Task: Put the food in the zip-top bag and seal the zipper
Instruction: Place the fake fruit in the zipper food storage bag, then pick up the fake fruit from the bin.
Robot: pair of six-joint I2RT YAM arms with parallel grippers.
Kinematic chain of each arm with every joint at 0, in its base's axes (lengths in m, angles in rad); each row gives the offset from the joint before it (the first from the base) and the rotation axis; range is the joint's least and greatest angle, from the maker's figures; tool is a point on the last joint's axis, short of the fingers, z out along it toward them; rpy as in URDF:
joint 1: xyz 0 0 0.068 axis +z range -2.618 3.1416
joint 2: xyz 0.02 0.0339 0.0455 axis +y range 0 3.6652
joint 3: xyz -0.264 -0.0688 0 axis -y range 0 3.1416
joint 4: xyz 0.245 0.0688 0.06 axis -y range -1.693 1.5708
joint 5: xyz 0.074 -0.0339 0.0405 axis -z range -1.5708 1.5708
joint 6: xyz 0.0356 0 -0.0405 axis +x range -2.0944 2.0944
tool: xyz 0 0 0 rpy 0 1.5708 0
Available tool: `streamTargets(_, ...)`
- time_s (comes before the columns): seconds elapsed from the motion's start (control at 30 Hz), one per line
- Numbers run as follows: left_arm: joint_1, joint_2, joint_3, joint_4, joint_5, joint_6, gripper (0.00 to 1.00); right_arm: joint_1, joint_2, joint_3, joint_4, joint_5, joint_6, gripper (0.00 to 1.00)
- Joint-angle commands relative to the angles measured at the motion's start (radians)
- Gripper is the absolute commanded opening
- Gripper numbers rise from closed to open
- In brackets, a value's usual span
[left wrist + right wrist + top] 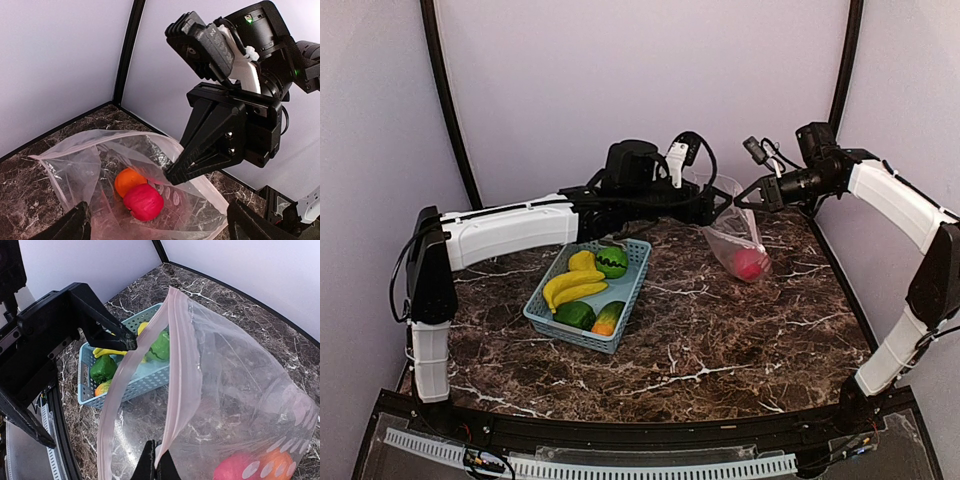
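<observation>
While pinching thin pale pinkish-white zipper strip [176, 365] of large clear crinkly zip-top bag [725, 240] with right gripper [157, 466], fingers pressed together, and touching opposite rim with one fingertip [131, 342] of wide-spread left gripper [162, 227]: mouth wide open.
At bag bottom, far right of dark marble table [720, 340]: glossy orange [129, 181], pink-red ball [144, 202].
Waiting in light blue slatted basket [570, 336]: yellow banana [572, 290], striped green melon [612, 262], green pepper [576, 315].
Risks: strip slipping from thin pinch, mouth collapsing; sideways tug tipping bag, rolling both out.
</observation>
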Motion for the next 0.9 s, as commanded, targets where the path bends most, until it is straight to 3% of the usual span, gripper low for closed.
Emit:
streamTargets(0.0,0.002,-0.092,0.039,-0.054,0.04,0.049,0.93,0.004,-0.002,0.03,0.005,0.005,0.005,0.0)
streamTargets(0.2,0.002,-0.236,-0.034,-0.337,-0.097,0.196,0.92,0.004,-0.009,0.013,0.009,0.001,-0.008,0.0)
streamTargets(0.4,0.008,-0.4,-0.211,-0.59,-0.346,0.248,0.92,0.004,-0.01,0.005,0.015,-0.006,-0.013,0.0)
streamTargets(0.57,0.091,-0.443,-0.302,-0.831,-0.354,0.166,0.88,0.004,-0.002,0.007,0.013,-0.011,-0.012,0.0)
streamTargets(0.67,0.199,-0.438,-0.322,-0.966,-0.303,0.072,0.79,0.005,-0.003,0.005,0.013,-0.012,-0.012,0.0)
streamTargets(0.87,0.235,-0.387,-0.332,-1.0,-0.223,0.114,0.72,0.005,-0.007,-0.007,0.014,-0.002,-0.016,0.0)
